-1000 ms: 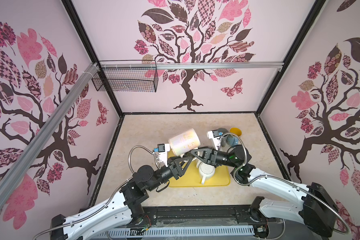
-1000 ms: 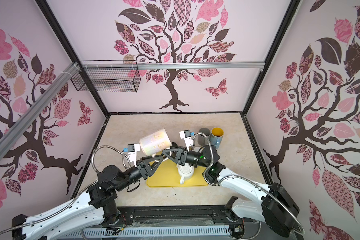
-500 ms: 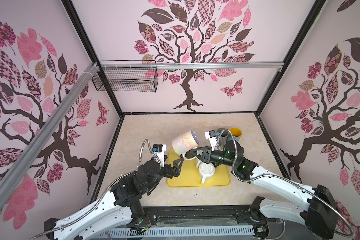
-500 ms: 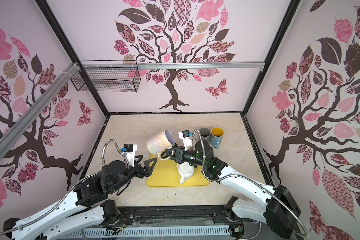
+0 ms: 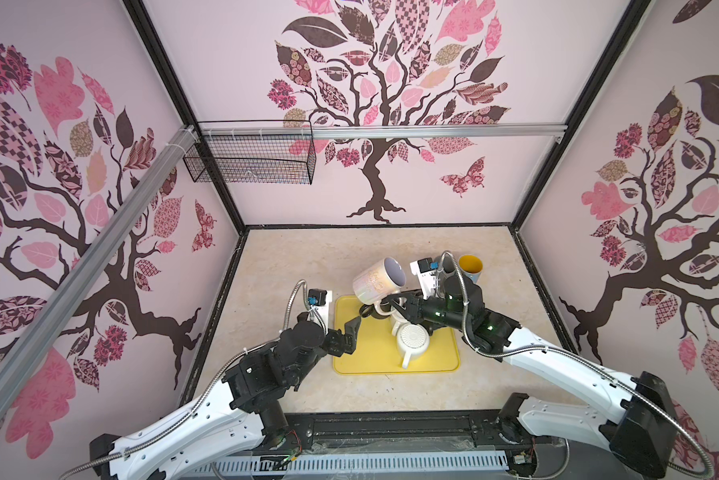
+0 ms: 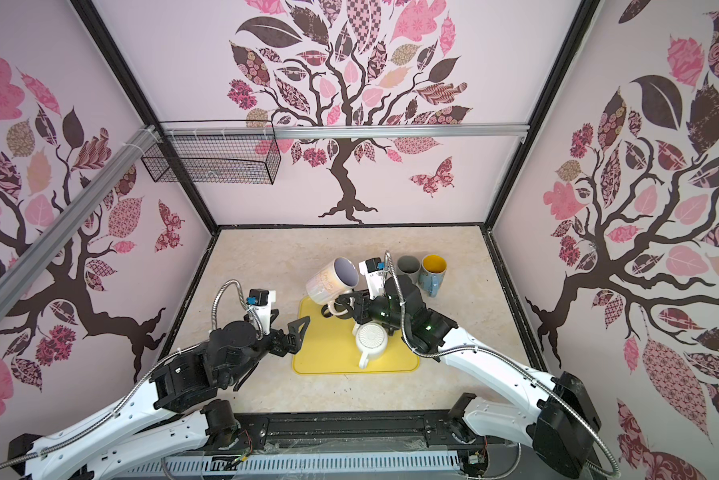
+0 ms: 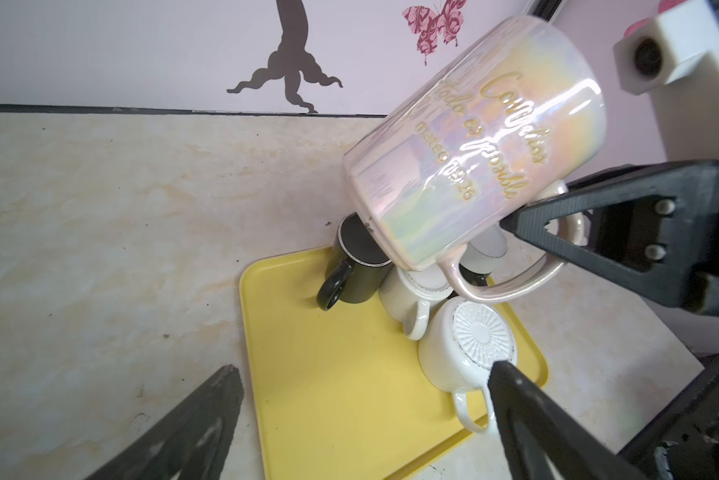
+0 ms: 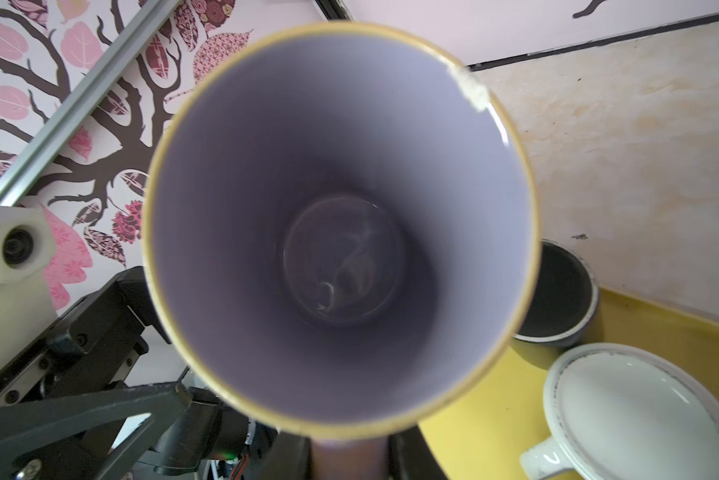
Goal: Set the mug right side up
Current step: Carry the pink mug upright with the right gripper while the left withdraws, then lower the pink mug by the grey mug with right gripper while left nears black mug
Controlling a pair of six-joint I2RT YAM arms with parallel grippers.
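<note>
Item under task: iridescent pearl ceramic mug with gold lettering (image 5: pixel 377 282) (image 6: pixel 331 282). It was found near the centre of both top views, lifted clear above the far edge of the yellow plastic tray (image 5: pixel 370 357) (image 6: pixel 328 353). It was tilted, with its mouth turned upward and toward the right of the frame. The right wrist view looked straight into its lavender interior (image 8: pixel 341 208), and a chip (image 8: pixel 470 89) was noted on the gold rim.

Right gripper (image 5: pixel 395 305) (image 6: pixel 343 306): the fingers (image 7: pixel 623 249) were drawn narrow and clamped on the mug's handle (image 7: pixel 511 286), carrying the mug alone.

Left gripper (image 5: pixel 351 336) (image 6: pixel 297 334): the fingers were spread wide and held nothing. It stood over the left edge of the tray, left of and below the mug in both top views, apart from it.

Other items: a black ceramic mug (image 7: pixel 358 266) and a white ribbed-base ceramic mug (image 5: pixel 412 340) (image 7: pixel 474 345) sat upside down on the tray, with a further white mug (image 7: pixel 416 291) between them, its rim downward. On the beige marbled tabletop (image 5: pixel 308 266), at the right rear, a blue mug with a yellow interior (image 5: pixel 470 268) (image 6: pixel 432 270) stood upright just beside a grey mug (image 6: pixel 407 268), also upright
</note>
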